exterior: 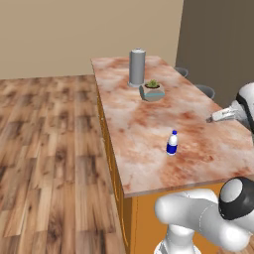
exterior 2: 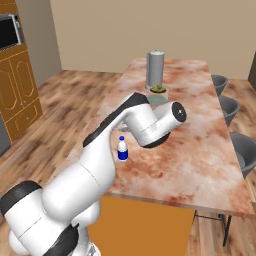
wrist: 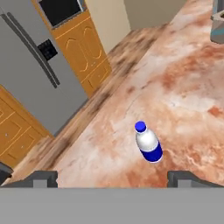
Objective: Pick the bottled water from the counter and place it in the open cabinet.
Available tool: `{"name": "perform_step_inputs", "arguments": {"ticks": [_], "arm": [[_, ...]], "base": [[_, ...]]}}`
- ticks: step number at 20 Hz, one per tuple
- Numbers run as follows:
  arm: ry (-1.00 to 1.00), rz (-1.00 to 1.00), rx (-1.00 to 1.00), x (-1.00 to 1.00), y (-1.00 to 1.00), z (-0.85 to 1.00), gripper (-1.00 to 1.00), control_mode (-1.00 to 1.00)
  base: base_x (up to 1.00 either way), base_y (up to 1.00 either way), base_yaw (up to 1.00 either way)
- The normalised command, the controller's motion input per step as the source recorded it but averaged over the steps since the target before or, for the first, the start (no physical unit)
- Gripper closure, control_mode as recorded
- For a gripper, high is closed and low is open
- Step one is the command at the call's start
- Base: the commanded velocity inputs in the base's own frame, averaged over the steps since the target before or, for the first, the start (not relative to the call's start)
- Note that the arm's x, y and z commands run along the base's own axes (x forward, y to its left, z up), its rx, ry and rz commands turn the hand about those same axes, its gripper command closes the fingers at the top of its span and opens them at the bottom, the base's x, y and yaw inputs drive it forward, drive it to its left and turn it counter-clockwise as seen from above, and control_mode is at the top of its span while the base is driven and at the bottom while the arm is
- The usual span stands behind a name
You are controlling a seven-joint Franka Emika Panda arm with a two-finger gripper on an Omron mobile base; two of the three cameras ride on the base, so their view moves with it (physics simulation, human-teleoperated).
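One bottled water (exterior: 172,143) stands upright on the counter (exterior: 149,129), toward its near end and closer to the left edge than the right, with bare marbled stone all round it. Farther back, well apart from it, we see a tall grey cylinder (exterior: 137,67) and just in front of that a small potted plant (exterior: 152,91). In the right base view our arm bends over the near left part of the counter, and the bottle (exterior 2: 122,149) shows just beside the forearm, untouched. In the hand view the bottle (wrist: 148,143) sits a little above the gap between our two fingertips (wrist: 43,178), which stand wide apart near the two bottom corners; the gripper (wrist: 114,179) is spread to its full width and holds nothing. Left of the counter in that view lie the wooden floor, a grey refrigerator (wrist: 39,74) and orange cupboards (wrist: 83,43). We judge the task to be at the approach step, before any grasp. The next move calls for lowering the hand so the fingers straddle the bottle's body, centring it between them, then closing; the open cabinet is a later concern.
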Motion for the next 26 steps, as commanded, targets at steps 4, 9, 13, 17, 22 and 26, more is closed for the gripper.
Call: {"name": "perform_step_inputs", "arguments": {"ticks": [4,9,13,17,22,26], "arm": [[-0.31,0.09,0.00,0.38,0.00,-0.26,-1.00,-1.00],[-0.10,0.06,0.00,0.34,0.00,-0.06,-1.00,-1.00],[-0.06,0.06,0.00,0.15,0.00,0.00,-1.00,-1.00],[-0.04,0.12,0.00,0.14,0.00,-0.04,-1.00,-1.00],[-0.04,0.20,0.00,0.30,0.00,-0.18,-1.00,-1.00],[-0.04,0.22,0.00,0.26,0.00,-0.22,-1.00,-1.00]], "base": [[0.00,0.00,0.00],[0.00,0.00,0.00],[0.00,0.00,0.00],[0.00,0.00,0.00],[0.00,0.00,0.00],[0.00,0.00,0.00]]}}
